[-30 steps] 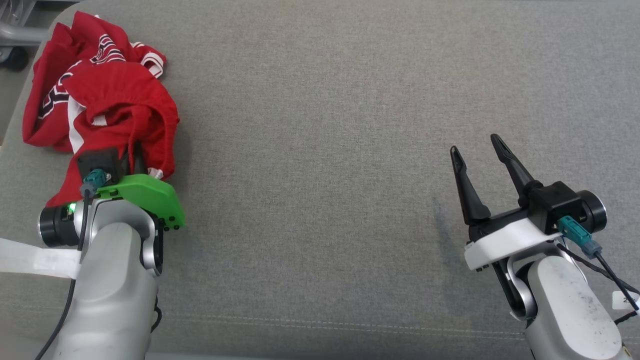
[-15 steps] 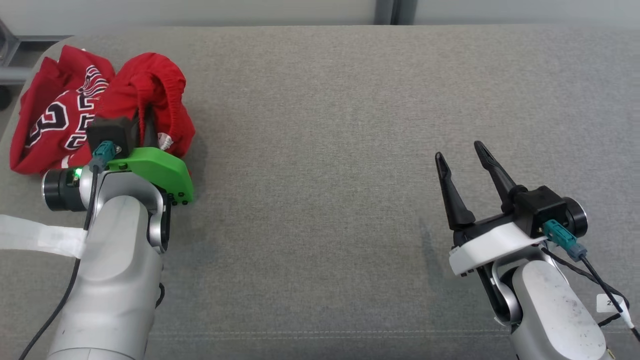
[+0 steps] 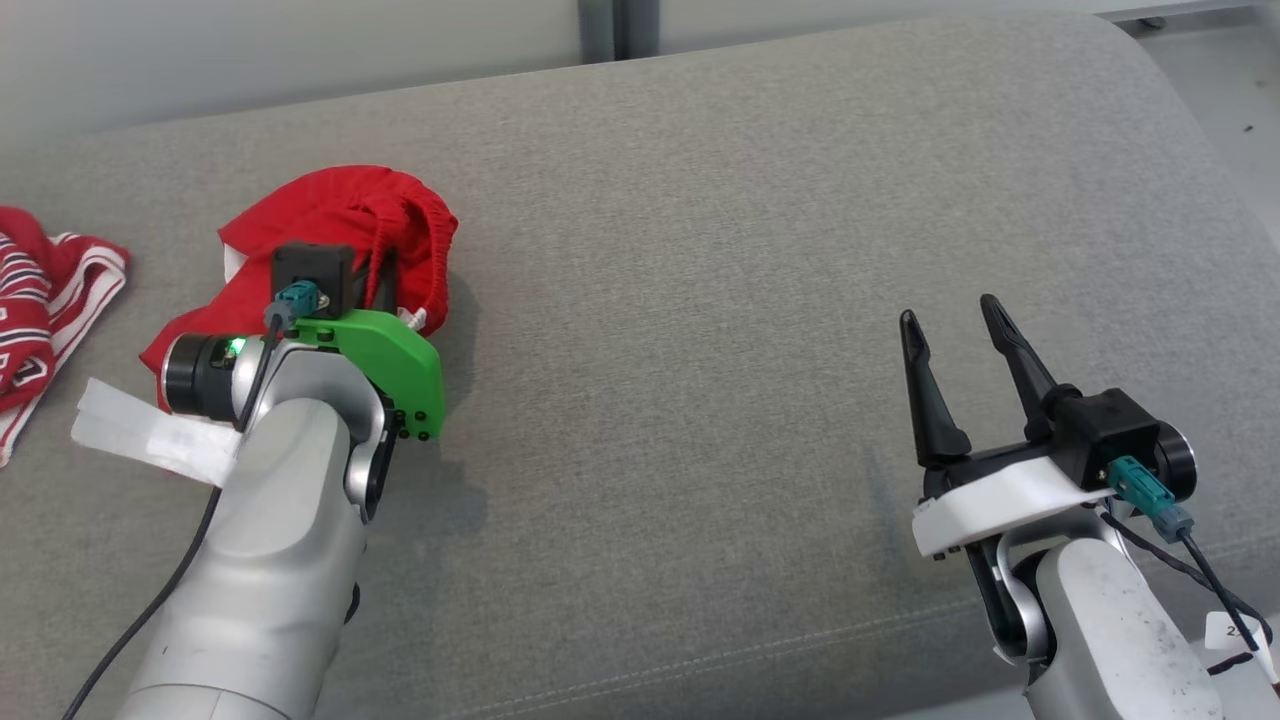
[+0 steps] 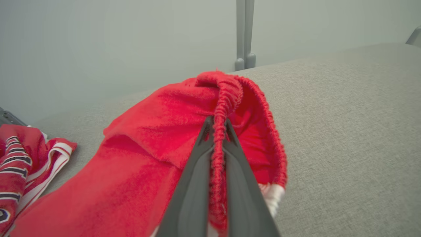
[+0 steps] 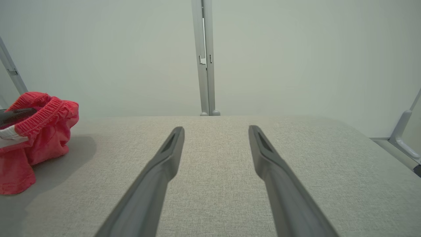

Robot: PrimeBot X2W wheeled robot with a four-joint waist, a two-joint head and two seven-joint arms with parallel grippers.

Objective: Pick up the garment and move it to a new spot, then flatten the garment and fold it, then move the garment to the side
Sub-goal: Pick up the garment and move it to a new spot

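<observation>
Jaws on the left gripper [image 4: 217, 123] are clamping together on the gathered elastic waistband [image 4: 227, 95] of the red shorts [image 3: 330, 210], with ribbed knit bunching between the two dark tapered fingers. Shorts are hanging crumpled off that grip over the left part of the tabletop [image 3: 700, 300]. Lower folds are reaching down toward the surface, can't tell if they're touching. Cloth is looking soft, matte, slightly fuzzy up close.

Right gripper [image 3: 950, 312] is sitting over bare tabletop at the right, well apart from the shorts. Its jaws are standing apart with nothing between them: two long smooth black fingers narrowing to points.

Tabletop is showing a grey woven fabric cover, padded, with rounded corners and a stitched seam running along the near edge.

Counting two garments: the shorts, plus one red jersey [image 3: 30, 300] with white and black striped trim, lying at the far left edge, apart from the shorts. One grey metal upright [image 5: 205, 56] is standing behind the tabletop against a pale wall.
</observation>
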